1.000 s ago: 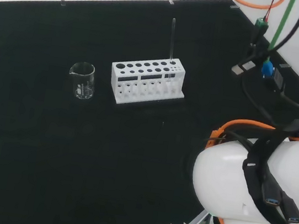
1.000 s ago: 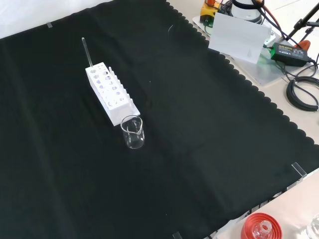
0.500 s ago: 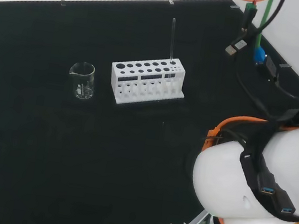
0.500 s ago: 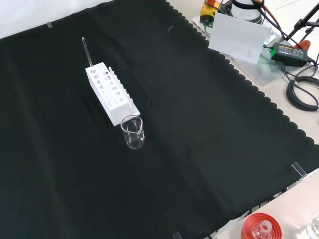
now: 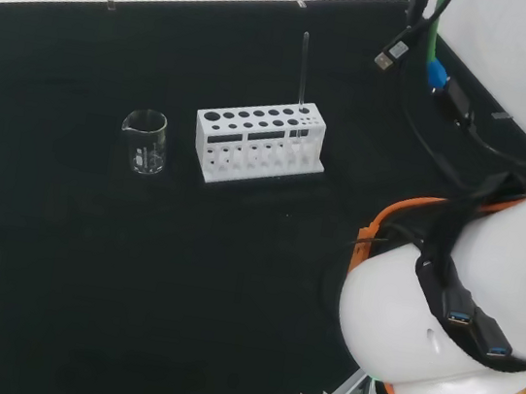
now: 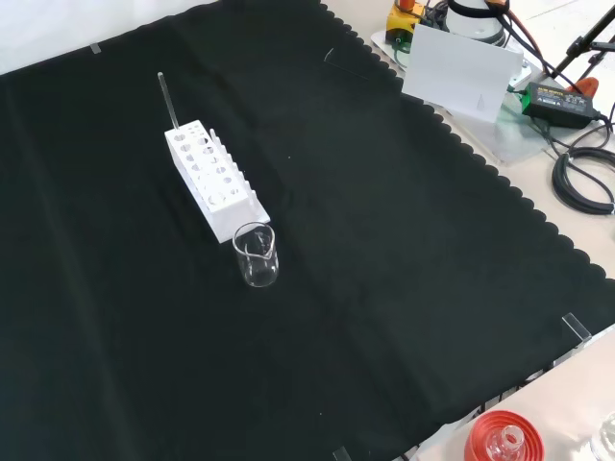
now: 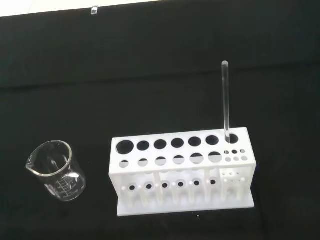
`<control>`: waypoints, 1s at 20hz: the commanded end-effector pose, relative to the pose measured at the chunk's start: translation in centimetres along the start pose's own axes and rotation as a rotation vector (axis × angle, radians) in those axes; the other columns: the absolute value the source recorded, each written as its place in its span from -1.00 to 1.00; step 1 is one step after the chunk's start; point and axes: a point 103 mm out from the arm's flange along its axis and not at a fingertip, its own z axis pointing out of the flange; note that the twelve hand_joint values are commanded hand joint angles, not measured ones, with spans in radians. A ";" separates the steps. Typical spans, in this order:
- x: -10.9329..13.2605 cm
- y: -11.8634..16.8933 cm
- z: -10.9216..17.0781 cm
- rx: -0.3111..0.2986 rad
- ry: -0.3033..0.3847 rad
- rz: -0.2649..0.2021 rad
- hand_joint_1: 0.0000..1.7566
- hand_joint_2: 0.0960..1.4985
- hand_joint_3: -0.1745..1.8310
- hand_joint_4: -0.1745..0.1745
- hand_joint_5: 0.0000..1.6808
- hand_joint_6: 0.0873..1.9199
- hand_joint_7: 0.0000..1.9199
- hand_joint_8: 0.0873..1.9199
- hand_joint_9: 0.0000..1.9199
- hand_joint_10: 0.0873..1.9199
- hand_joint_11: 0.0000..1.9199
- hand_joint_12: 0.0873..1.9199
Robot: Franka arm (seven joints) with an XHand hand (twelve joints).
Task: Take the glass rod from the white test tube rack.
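**Glass rod upright in the rack**

The glass rod (image 5: 303, 68) is seen standing upright in a small hole at one end of the white test tube rack (image 5: 259, 144), at its right end in the head view. A clear beaker (image 5: 143, 141) is placed just beside the rack's other end on the black cloth (image 5: 135, 267). The state of the hand's fingers cannot be told.

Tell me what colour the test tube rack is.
White; the test tube rack shows best in the wrist view.
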 end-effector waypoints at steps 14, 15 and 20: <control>-2.7 10.6 3.1 0.056 0.019 -0.044 -0.37 0.29 -0.48 -0.31 -0.63 -0.42 -0.65 -0.15 -0.51 -0.15 -0.73 0.42; -2.8 11.1 3.3 0.059 0.020 -0.046 -0.37 0.29 -0.48 -0.31 -0.62 -0.41 -0.65 -0.15 -0.51 -0.15 -0.72 0.42; -3.1 12.9 4.7 0.071 0.024 -0.062 -0.37 0.29 -0.48 -0.35 -0.61 -0.38 -0.63 -0.14 -0.49 -0.15 -0.71 0.42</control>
